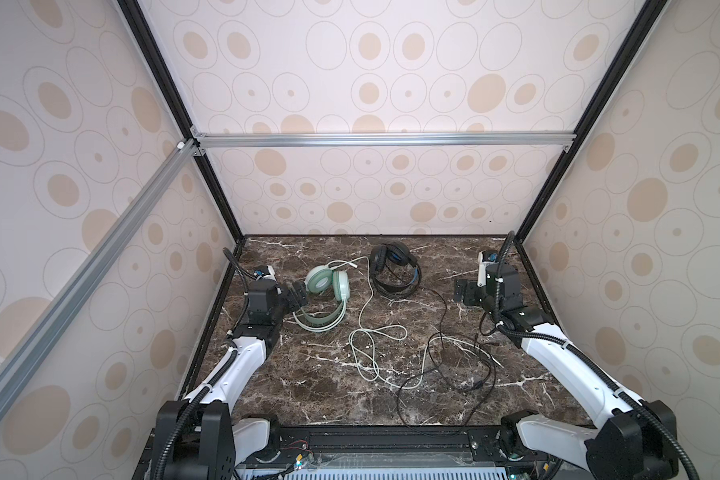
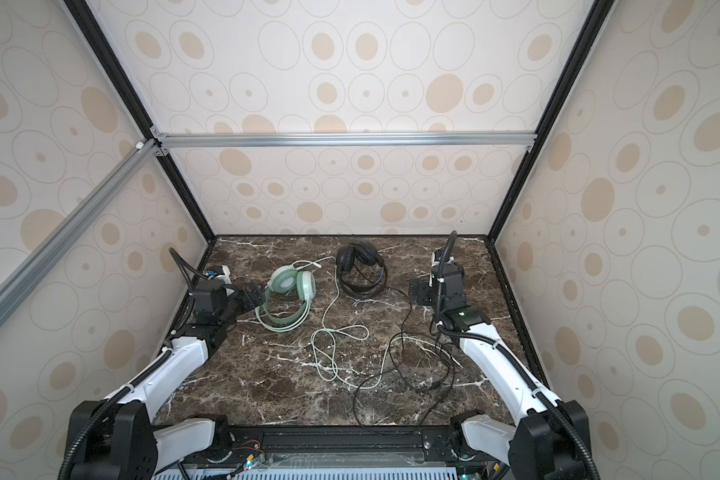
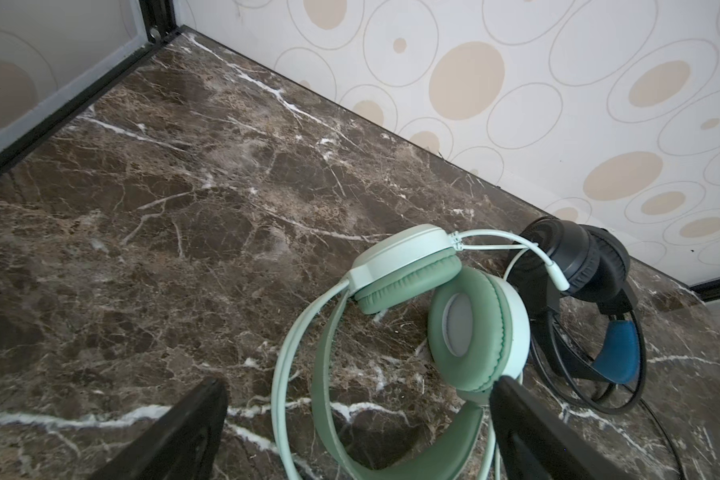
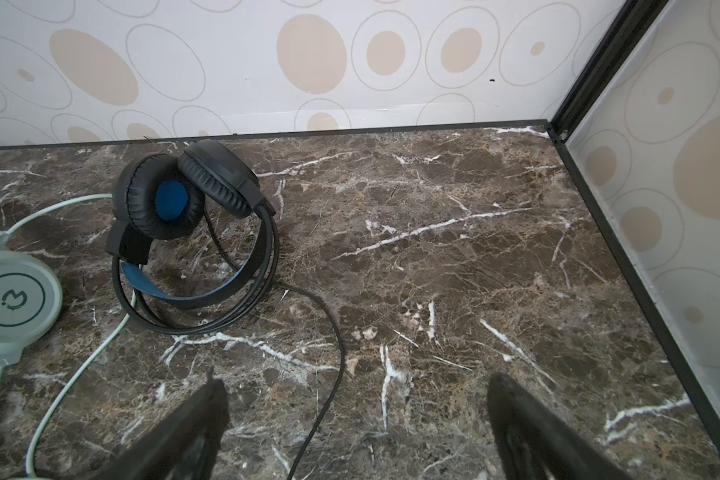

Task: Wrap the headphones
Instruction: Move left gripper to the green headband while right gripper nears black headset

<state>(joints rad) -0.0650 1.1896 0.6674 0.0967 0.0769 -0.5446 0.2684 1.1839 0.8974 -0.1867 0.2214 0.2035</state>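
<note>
Since both cables lie loose and crossed on the table [image 1: 292,390], I rate wrapping as not begun; step in hand = approach. Items: headsets x2. Mint set [image 1: 320,281] sits left of centre, on its side, just beside L gripper [image 1: 297,296]. Black set [image 1: 381,259] sits near back wall, centre, well apart from R gripper [image 1: 460,291]. Cables x2: mint cable [image 4: 65,386] loops toward front, black cable [image 4: 342,357] sprawls front-right, the two overlapping. Grippers x2, both w/ jaws wide apart, holding nothing. L wrist view shows mint headband btwn its jaws; contact can't tell. Next move, my guess: L clamps headband to pin it, R fetches mint cable w/o snagging the black one.
</note>
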